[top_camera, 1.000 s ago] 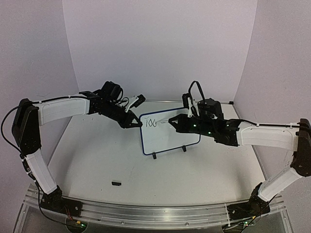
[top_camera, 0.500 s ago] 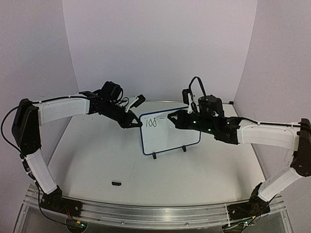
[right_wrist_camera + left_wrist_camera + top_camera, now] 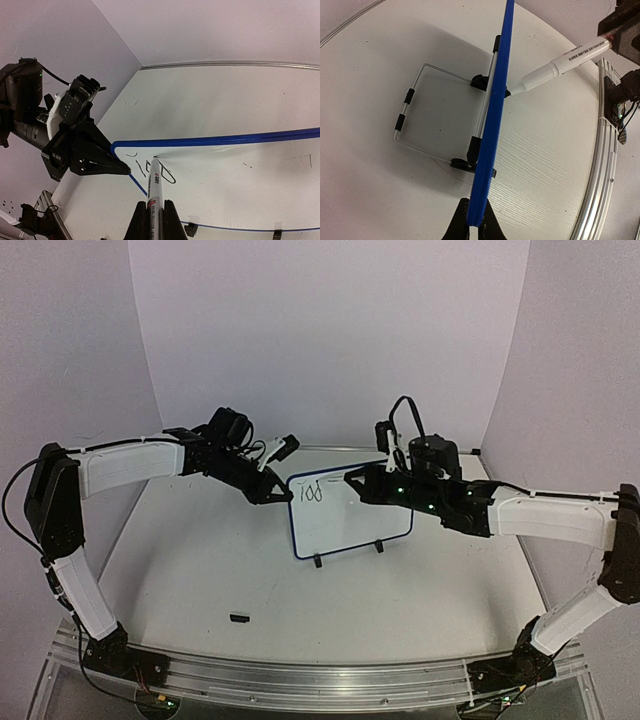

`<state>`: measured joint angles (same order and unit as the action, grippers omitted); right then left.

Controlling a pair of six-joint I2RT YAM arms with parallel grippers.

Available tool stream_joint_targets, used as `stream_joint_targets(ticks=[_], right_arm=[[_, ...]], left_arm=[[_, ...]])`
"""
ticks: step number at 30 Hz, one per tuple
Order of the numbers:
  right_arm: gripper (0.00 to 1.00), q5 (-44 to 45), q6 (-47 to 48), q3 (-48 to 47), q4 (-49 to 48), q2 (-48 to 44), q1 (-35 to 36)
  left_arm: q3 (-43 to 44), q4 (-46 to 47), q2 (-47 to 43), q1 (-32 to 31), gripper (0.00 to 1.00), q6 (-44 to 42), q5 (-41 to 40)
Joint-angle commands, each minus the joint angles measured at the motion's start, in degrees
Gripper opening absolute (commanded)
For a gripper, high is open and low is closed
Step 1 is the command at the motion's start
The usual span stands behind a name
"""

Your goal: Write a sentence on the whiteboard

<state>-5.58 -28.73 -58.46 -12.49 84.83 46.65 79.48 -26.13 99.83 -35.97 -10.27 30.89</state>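
The thin-rimmed rectangular whiteboard (image 3: pixel 350 525) stands on the flat white table (image 3: pixel 190 550). The left gripper (image 3: pixel 281 496) pinches its left edge. The right gripper's (image 3: pixel 352 480) black-and-white marker pen (image 3: pixel 154 186) meets its upper-left face. A small black piece (image 3: pixel 238 618) lies before it, leftward.

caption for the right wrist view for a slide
Right gripper holds a marker to the whiteboard while the left gripper grips its edge

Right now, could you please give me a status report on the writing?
Left gripper shut on whiteboard edge. Right gripper shut on marker, tip at board. Sentence only a few strokes in. Small black piece lies well clear.
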Motion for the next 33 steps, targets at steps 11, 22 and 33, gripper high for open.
stream_joint_targets(ticks=[11,22,33], right_arm=[[0.0,2.0,-1.0,3.1,-1.3,-1.8,-0.2],[0.0,3.5,-1.1,4.0,-0.1,-1.3,-0.2],[0.0,4.9,-1.0,4.5,0.7,-2.9,-0.2]], left_arm=[[1.9,-1.6,0.9,-0.5,0.0,-1.5,-2.1],[1.9,-1.7,0.8,-0.6,0.0,-1.6,-2.4],[1.9,-1.8,0.7,-0.6,0.0,-1.6,-2.5]])
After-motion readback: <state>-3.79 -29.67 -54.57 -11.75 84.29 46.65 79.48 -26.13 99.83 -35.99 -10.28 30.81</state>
